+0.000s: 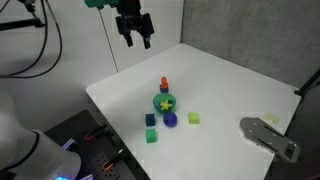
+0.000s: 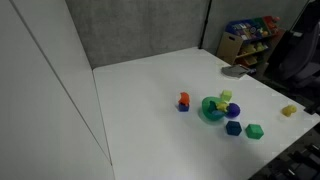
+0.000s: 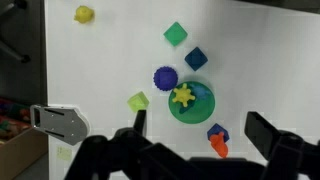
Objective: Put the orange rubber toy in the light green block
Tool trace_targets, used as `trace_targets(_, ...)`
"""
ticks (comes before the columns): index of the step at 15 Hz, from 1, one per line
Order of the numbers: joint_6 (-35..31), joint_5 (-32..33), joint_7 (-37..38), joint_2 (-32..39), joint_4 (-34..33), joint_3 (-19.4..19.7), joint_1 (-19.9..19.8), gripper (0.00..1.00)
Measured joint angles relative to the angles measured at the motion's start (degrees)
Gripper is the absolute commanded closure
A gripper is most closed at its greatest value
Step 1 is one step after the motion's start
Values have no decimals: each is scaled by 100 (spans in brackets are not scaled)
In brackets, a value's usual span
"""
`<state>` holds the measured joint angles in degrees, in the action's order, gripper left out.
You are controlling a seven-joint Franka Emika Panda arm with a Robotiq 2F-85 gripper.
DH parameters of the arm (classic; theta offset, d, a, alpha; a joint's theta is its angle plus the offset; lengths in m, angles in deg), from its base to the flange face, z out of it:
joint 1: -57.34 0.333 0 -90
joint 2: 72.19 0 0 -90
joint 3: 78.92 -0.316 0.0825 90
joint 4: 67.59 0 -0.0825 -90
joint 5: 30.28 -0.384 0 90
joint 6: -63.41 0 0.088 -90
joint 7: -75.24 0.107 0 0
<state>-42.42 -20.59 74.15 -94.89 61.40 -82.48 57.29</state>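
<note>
The orange rubber toy [image 1: 165, 84] stands upright on a small blue piece near the table's middle; it also shows in an exterior view [image 2: 184, 98] and in the wrist view [image 3: 219, 147]. The light green block [image 1: 194, 118] lies apart from it, beyond the green round piece with a yellow star [image 1: 164, 102]; the block shows in the wrist view [image 3: 138, 101] and in an exterior view [image 2: 227, 96]. My gripper [image 1: 133, 32] hangs high above the table's far side, open and empty. In the wrist view its fingers [image 3: 200, 120] frame the toys from above.
A purple ball [image 3: 165, 78], a dark blue cube [image 3: 196, 59] and a saturated green cube [image 3: 176, 34] lie by the round piece. A small yellow piece [image 3: 84, 14] and a grey flat object [image 1: 268, 135] lie near the table's edge. A shelf [image 2: 248, 38] stands beyond the table.
</note>
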Motion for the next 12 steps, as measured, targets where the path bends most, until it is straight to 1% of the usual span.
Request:
trace_targets(8,-12,0,6,32,-1,0,32,0)
trace_targets(12,-178,-10,22,170,-24,-4,129,0)
